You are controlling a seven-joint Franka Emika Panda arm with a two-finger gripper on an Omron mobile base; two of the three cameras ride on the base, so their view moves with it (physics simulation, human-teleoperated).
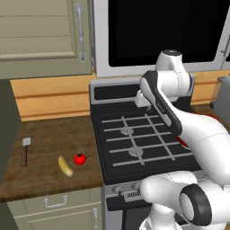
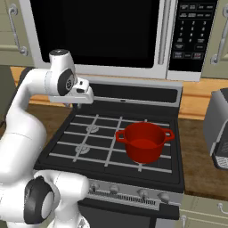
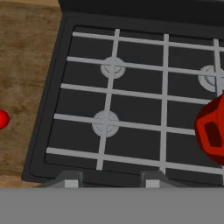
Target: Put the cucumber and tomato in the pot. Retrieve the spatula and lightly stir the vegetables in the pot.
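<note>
The stove (image 2: 111, 147) is the biggest thing here, a black cooktop with grey grates, lying straight below the gripper (image 3: 109, 183), which hangs high over its front left part. In the hand view the two dark fingertips (image 3: 68, 180) stand apart at the bottom edge with nothing between them; whether the gripper is fully released I cannot tell, but it grasps nothing.

The wooden counter (image 1: 49, 148) runs beside the stove, off to the gripper's left and lower down.

The red pot (image 2: 143, 141) sits upright on the right half of the stove, below the gripper and well to its right; the hand view catches its rim and one side handle at the right edge. Its inside looks bare.

The spatula (image 1: 24, 151) lies flat on the counter far to the gripper's left, grey blade pointing toward the back wall, brown handle toward the front.

The cucumber (image 1: 65, 165) lies on the counter nearer the stove than the spatula, down and left of the gripper.

The tomato (image 1: 80, 159) rests just beside the cucumber on its stove side, apart from it, the nearest of the three to the gripper.
</note>
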